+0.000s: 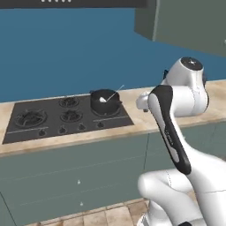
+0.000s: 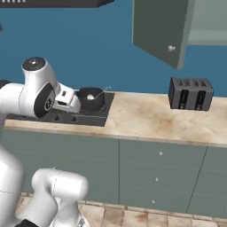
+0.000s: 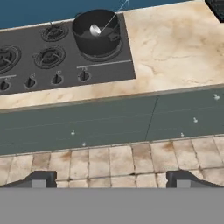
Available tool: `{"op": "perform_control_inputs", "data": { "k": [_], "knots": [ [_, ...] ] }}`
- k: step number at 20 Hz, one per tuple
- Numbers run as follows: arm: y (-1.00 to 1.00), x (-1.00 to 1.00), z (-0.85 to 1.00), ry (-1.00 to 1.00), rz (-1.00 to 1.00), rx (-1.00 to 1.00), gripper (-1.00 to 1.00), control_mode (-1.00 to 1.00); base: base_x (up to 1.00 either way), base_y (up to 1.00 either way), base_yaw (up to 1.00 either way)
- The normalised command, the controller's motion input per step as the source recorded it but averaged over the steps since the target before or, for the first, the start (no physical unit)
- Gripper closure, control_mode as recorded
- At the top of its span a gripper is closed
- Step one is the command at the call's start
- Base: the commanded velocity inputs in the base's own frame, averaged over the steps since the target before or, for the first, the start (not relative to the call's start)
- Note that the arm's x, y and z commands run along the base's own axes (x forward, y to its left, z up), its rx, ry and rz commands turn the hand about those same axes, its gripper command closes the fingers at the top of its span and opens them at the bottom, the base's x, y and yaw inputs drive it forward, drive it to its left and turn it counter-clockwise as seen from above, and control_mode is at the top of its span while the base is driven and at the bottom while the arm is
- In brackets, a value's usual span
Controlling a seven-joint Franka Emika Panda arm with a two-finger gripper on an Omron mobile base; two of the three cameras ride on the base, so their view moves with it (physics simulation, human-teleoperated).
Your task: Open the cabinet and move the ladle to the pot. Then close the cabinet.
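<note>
The ladle point(image 3: 96, 29) lies in the pot point(image 3: 97, 33) at the cooktop's point(image 3: 39, 65) back right corner, the gripper point(image 3: 112, 180) spread wide and empty, while the right base view adds the toaster point(image 2: 190, 94) under the cabinet's point(image 2: 160, 31) open door.

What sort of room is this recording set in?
A rendered home kitchen, most likely: a black gas hob set in a stone-look counter, a pot on one burner, a toaster, and a wall cabinet with one door open.
</note>
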Motion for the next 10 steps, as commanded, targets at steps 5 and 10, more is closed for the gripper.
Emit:
{"op": "perform_control_inputs", "data": {
  "k": [5, 10],
  "knots": [
    [0.0, 0.0, 0.0, 0.0, 0.0, 0.0, -1.0, 1.0, -0.23, -1.0, 0.0],
    [0.0, 0.0, 0.0, 0.0, 0.0, 0.0, -1.0, 1.0, 0.03, -1.0, 0.0]
  ]
}}
